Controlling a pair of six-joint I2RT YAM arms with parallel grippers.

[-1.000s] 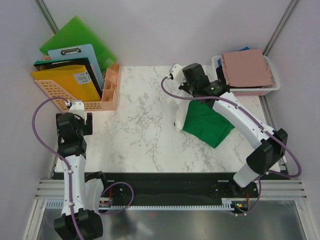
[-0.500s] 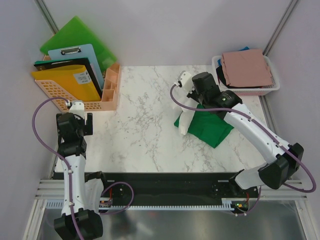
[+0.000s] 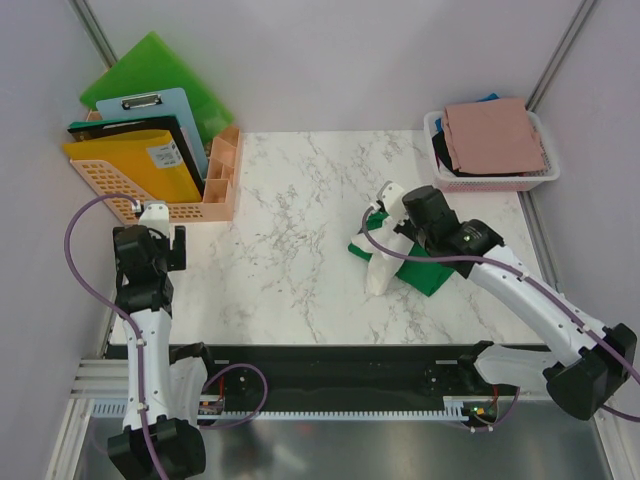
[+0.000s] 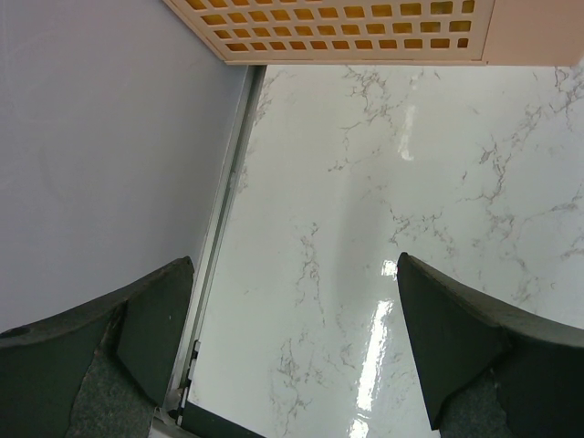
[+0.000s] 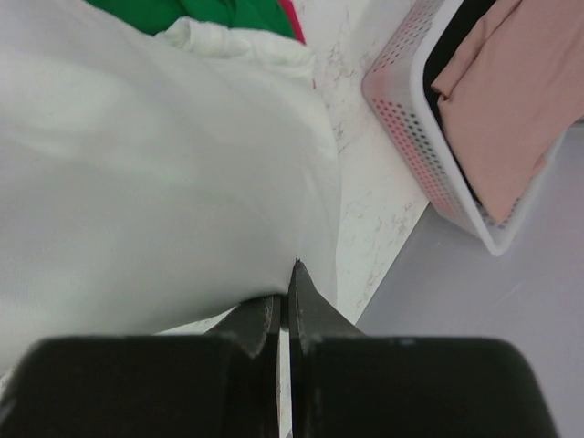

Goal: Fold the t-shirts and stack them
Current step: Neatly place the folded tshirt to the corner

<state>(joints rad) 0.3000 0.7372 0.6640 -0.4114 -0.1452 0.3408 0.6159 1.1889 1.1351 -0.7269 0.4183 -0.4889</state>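
Right end effector: clamped on a fold of cream-white t-shirt, hanging bunched over left edge of green t-shirt, centre-right of worktop.
Left end effector: spread wide, holding nothing, far left.
Risks: thin pinch slipping; trailing hem dragging and rumpling green t-shirt.
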